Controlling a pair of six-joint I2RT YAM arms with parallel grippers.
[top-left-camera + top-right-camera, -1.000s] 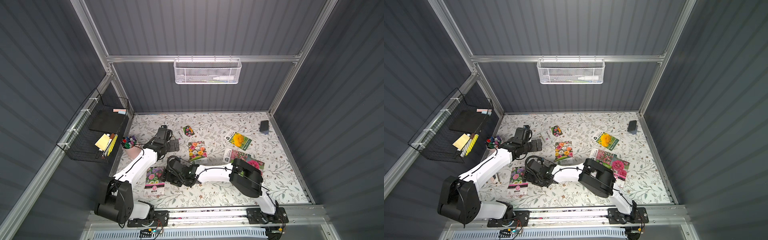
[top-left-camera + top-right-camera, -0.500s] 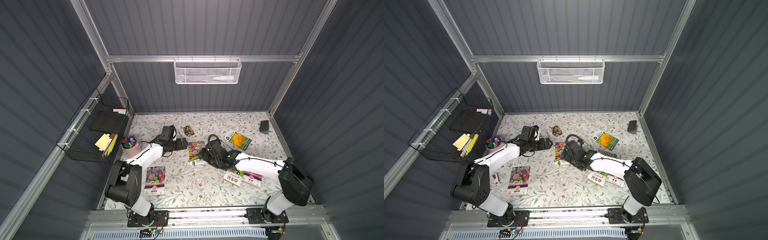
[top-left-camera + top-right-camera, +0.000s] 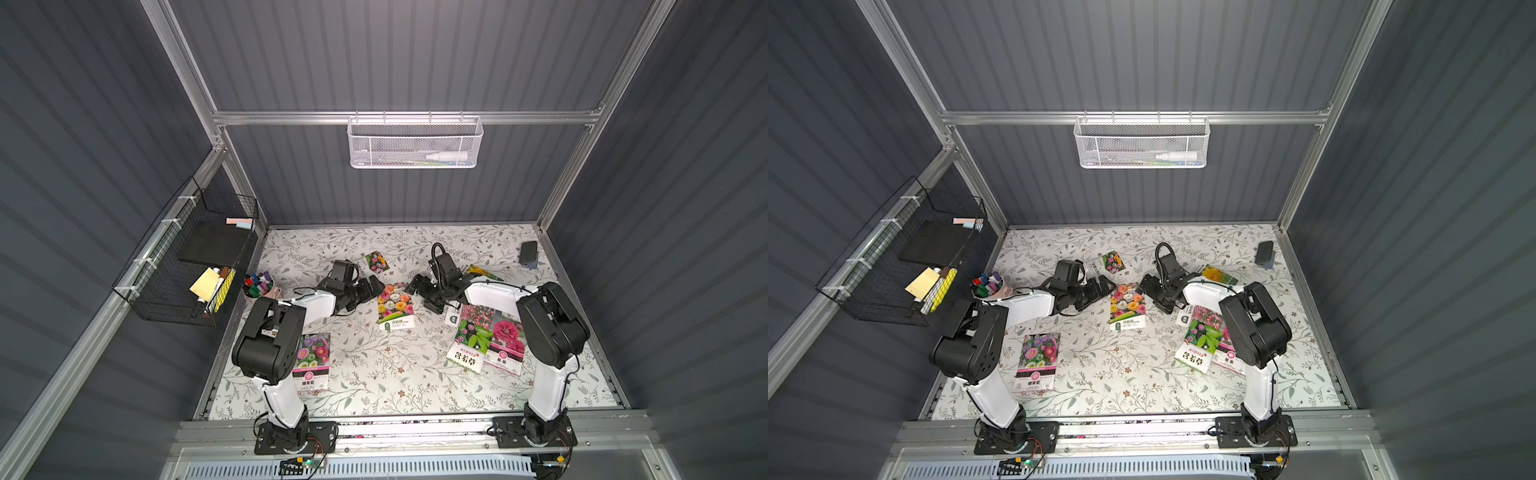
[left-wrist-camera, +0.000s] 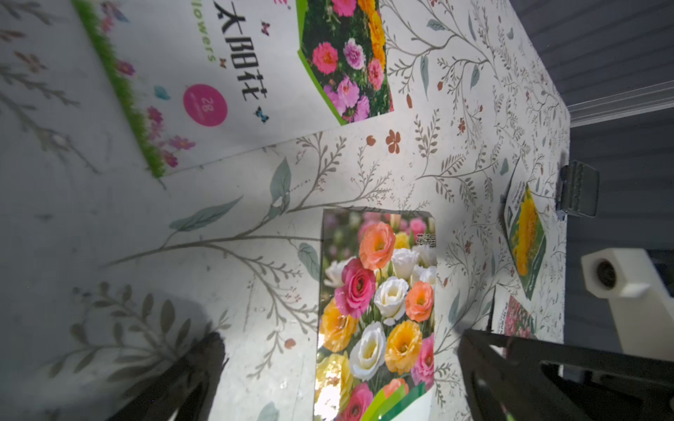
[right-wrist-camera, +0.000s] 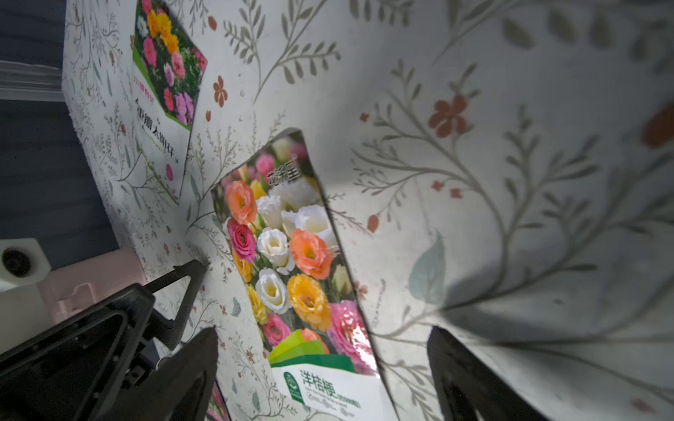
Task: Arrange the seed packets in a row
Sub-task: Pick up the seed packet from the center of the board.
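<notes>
- Near rail: aster packet (image 3: pixel 312 360) lies flat beside the left arm's base. On the right side, mimosa packet (image 3: pixel 471 341) overlaps pink-bloom packet (image 3: pixel 506 347), both skewed. The white corner of another packet (image 3: pixel 453 319) shows from under them.
- Mid desk (image 3: pixel 365 386): mixed-bloom packet (image 3: pixel 395 306) lies flat, roughly square to the rail and apart from the others.
- Left pincer (image 3: pixel 374 286) and right pincer (image 3: pixel 422 296) flank its far end — both wide, both empty. Each wrist view shows the packet lying on the desk between the fingers, not gripped.
- Far: small packet (image 3: pixel 377 262) sits behind the left pincer. Yellow-flower packet (image 3: pixel 484 272) is half hidden by the right arm. Dark block (image 3: pixel 528 252) in the far corner isn't ours.
- Status: no row yet, packets are scattered, so it looks early. The step in hand reads as setting the middle packet as anchor.
- Next: one arm acts, the other backs off. The packet is thin and glossy, so a top pinch will likely slip — slide it by an edge instead. Then bring the neighbours alongside; the right stack needs separating first.
</notes>
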